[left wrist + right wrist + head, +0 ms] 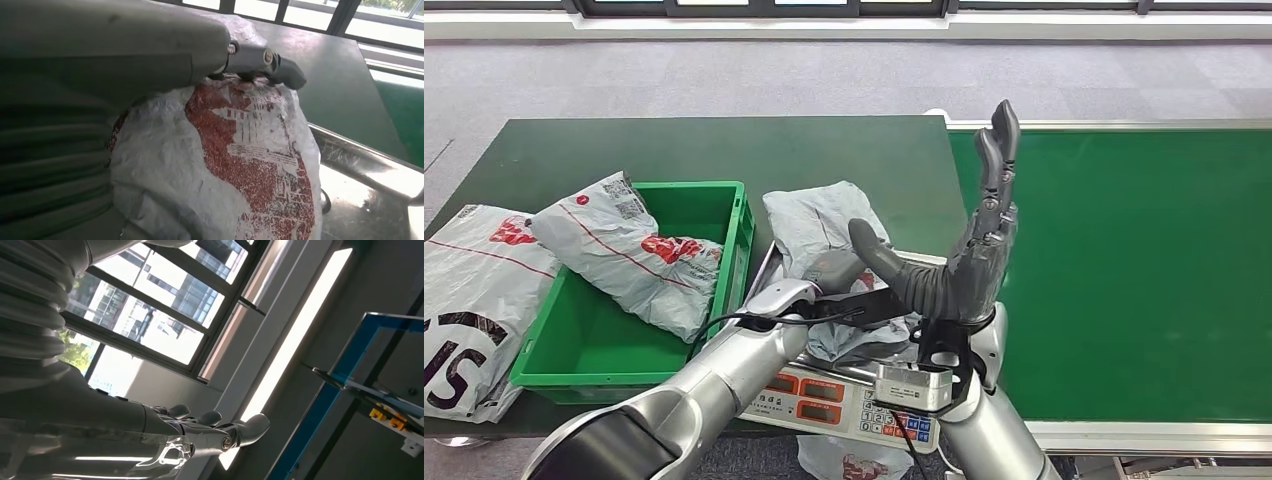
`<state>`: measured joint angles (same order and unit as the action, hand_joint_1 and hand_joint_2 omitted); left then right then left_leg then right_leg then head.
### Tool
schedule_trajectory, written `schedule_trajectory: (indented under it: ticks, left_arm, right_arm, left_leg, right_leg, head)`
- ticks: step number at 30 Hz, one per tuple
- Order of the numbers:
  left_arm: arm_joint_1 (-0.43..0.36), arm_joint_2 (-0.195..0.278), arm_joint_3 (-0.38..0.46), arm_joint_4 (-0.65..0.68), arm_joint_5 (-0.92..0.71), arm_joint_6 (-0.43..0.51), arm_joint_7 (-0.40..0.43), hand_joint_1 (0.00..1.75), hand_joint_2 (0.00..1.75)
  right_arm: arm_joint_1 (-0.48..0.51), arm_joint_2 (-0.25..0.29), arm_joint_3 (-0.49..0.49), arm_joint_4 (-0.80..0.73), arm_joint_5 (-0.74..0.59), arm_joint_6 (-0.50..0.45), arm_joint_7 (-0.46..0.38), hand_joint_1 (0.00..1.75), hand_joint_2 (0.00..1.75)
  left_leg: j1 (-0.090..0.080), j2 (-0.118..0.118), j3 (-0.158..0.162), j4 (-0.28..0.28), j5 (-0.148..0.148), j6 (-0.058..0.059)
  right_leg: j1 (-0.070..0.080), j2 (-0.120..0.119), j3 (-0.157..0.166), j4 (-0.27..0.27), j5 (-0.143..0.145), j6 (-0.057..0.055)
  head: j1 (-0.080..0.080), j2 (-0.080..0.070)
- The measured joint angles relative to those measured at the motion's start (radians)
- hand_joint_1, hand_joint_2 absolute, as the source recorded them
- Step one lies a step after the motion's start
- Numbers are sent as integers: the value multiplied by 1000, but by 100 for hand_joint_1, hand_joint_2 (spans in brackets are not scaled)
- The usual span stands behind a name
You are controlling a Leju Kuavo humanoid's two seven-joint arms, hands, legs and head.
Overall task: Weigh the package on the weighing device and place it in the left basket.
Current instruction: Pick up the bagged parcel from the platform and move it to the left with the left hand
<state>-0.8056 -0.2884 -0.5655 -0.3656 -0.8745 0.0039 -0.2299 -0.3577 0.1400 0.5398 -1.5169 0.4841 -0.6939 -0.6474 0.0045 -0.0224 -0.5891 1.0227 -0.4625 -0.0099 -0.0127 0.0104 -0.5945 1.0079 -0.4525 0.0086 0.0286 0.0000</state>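
Weighing stage reached: package (pixel 824 245) lying on scale (pixel 844 400), between green basket (pixel 724 200) and conveyor. Left hand (pixel 125 65) pressed on package, fingers over its top. Right hand (pixel 969 260) raised, spread, empty. Still left: lifting package into basket.

Package (pixel 814 225) on scale: pale grey film, showing a red blotchy print with white lettering in the left wrist view. Basket (pixel 729 215): bright green. Bag inside basket (pixel 629 255): grey, carrying red stripes and red marks. Bag left of basket (pixel 469 290): white-grey, showing red logo and large black letters. Scale (pixel 849 400): white panel, displaying orange-red readout windows, red and blue keys. Table (pixel 724 150): dark green. Conveyor belt (pixel 1124 270): brighter green, silver-edged. Right hand (pixel 969 255): dark grey.
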Motion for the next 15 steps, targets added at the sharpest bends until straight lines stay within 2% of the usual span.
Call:
schedule_trajectory:
  ticks: [1, 6, 15]
  left_arm:
    - [-1, 0, -2, 4, -4, -1, 1, 175, 175]
    - [-3, 3, -18, 18, -26, 7, 9, 175, 175]
    - [-22, 24, -20, 24, 12, 106, -8, 175, 175]
  right_arm:
    - [-1, 0, 0, 3, -1, 0, -1, 0, 175]
    - [-10, 0, 3, 16, -7, 0, -6, 0, 175]
    - [-12, 0, 3, 23, -4, 0, -8, 0, 175]
  left_leg:
    - [0, 0, 0, 0, 0, 0]
    - [0, -1, 0, 0, 0, 0]
    - [0, -1, 0, 0, 0, -1]
  right_leg:
    - [0, 0, 0, 0, 0, 0]
    - [0, 0, 1, 0, 0, 0]
    - [0, -1, 1, 0, 0, 0]
  head:
    - [0, 0]
    - [0, 0]
    - [0, 0]
